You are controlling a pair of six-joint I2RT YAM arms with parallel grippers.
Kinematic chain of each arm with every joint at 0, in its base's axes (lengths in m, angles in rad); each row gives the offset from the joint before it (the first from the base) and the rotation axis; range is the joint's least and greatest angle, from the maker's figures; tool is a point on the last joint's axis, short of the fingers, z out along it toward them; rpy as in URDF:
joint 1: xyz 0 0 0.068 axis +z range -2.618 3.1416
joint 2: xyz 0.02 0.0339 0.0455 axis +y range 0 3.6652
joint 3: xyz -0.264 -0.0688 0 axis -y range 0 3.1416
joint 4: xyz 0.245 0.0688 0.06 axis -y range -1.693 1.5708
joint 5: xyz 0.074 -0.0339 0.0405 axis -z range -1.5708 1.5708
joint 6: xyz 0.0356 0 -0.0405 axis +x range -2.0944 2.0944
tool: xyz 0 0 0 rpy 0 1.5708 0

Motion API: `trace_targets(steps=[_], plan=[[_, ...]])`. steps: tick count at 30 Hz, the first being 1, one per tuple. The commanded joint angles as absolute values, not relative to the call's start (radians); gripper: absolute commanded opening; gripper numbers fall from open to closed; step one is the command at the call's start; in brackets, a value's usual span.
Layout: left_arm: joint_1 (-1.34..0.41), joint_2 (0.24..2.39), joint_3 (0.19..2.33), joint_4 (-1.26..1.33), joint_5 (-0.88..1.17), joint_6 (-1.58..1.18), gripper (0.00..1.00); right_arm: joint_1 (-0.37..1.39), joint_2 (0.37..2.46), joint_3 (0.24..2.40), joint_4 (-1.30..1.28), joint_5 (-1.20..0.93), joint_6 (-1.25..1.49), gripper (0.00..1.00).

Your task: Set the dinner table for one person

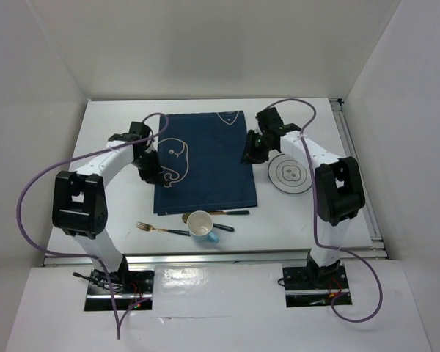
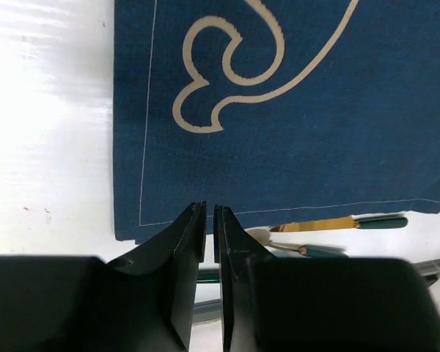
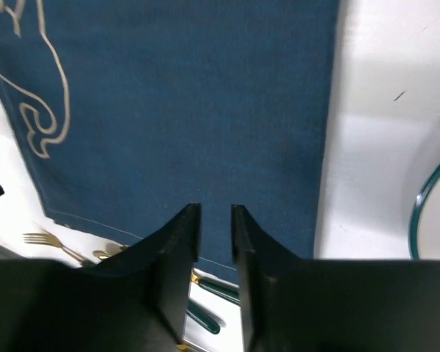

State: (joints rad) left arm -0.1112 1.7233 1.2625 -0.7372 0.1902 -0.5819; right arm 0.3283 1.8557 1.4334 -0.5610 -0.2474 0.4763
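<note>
Though the placemat [image 1: 204, 165] lies flat on the middle of the dinner table [image 1: 293, 220], the mat step seems unfinished. The left gripper [image 2: 210, 209] and right gripper [image 3: 215, 209] hover at its side edges, jaws narrowly apart (both empty). Next, both grippers will probably close on the placemat again to adjust it.

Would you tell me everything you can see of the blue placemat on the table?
The placemat is a dark blue, matte rectangular cloth with cream line drawings: a whale near its left side, a fish outline at the far edge. A pale stitch line runs inside its hem. It lies flat on the white table between the arms. Cutlery lies close along its near edge; the plate sits apart on its right. Both arms' jaws hang over its side edges; contact cannot be judged.
</note>
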Motion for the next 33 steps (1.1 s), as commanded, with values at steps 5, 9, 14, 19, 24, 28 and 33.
trace_targets(steps=[5, 9, 14, 19, 24, 28, 33], plan=[[-0.141, 1.842, 1.241, -0.652, 0.184, -0.612, 0.26, 0.373, 1.868, 1.336, -0.560, -0.187, 0.453, 0.31], [-0.141, 1.969, 1.328, -0.673, 0.163, -0.623, 0.24, 0.373, 1.878, 1.286, -0.551, -0.178, 0.453, 0.31], [-0.141, 2.127, 1.500, -0.738, 0.129, -0.612, 0.20, 0.373, 1.928, 1.276, -0.531, -0.167, 0.453, 0.28], [-0.150, 2.273, 1.749, -0.833, 0.109, -0.603, 0.20, 0.382, 1.979, 1.267, -0.531, -0.167, 0.453, 0.25], [-0.150, 2.439, 2.015, -0.905, 0.137, -0.594, 0.20, 0.394, 1.991, 1.241, -0.513, -0.213, 0.475, 0.19], [-0.150, 2.494, 2.210, -0.956, 0.155, -0.594, 0.25, 0.492, 2.003, 1.195, -0.468, -0.302, 0.521, 0.19], [-0.150, 2.458, 2.379, -0.994, 0.144, -0.560, 0.34, 0.621, 2.120, 1.336, -0.437, -0.415, 0.545, 0.18]])
